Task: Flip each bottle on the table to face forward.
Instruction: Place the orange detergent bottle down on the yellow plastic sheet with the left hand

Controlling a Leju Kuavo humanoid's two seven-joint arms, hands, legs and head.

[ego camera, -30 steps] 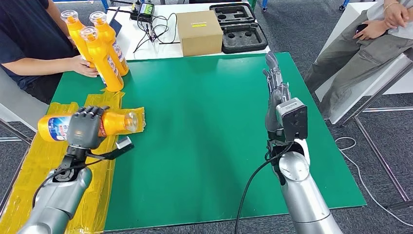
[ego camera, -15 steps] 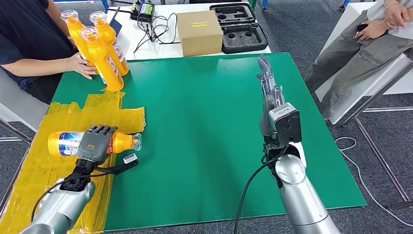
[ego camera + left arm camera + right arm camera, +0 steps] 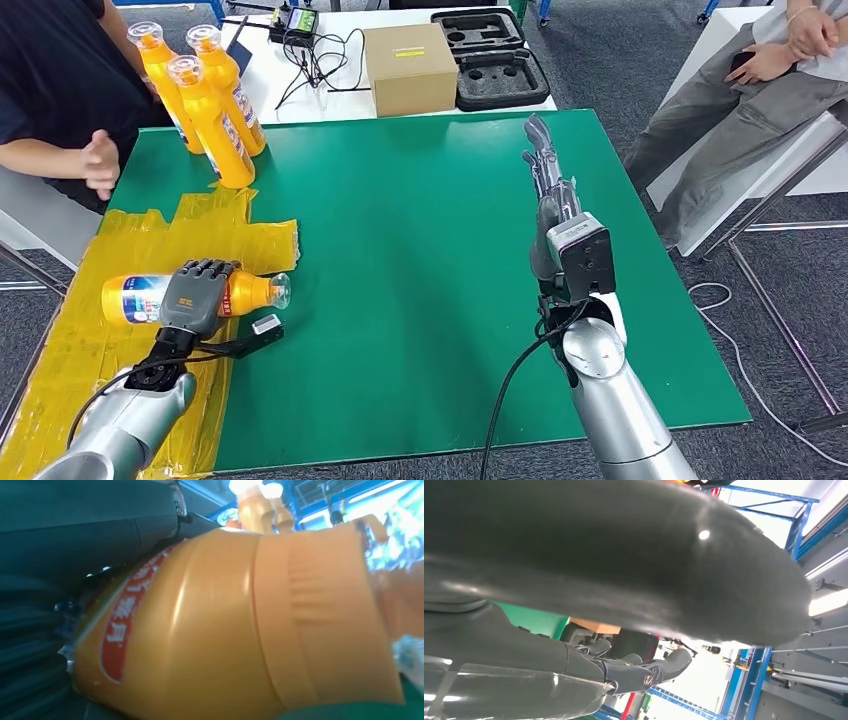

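An orange bottle (image 3: 135,298) with a blue and white label lies on its side at the table's left edge, cap (image 3: 281,290) pointing right. My left hand (image 3: 195,294) grips it around the middle from above. In the left wrist view the bottle (image 3: 240,625) shows its red label, and dark fingers (image 3: 75,545) wrap over it. Three more orange bottles (image 3: 215,110) stand upright together at the far left corner. My right hand (image 3: 546,175) hovers over the right half of the green table (image 3: 420,250), fingers (image 3: 639,672) stretched out straight and holding nothing.
A crinkled yellow sheet (image 3: 70,350) covers the table's left side under the lying bottle. A person's hand (image 3: 100,165) hangs off the left edge near the upright bottles. Behind the table stand a cardboard box (image 3: 410,68) and a black foam case (image 3: 495,55). Another person (image 3: 740,110) sits at the right.
My left hand has brought the bottle down from the air onto the yellow sheet. The person's hand has let go of the upright bottles and pulled back. My right hand shifted slightly left.
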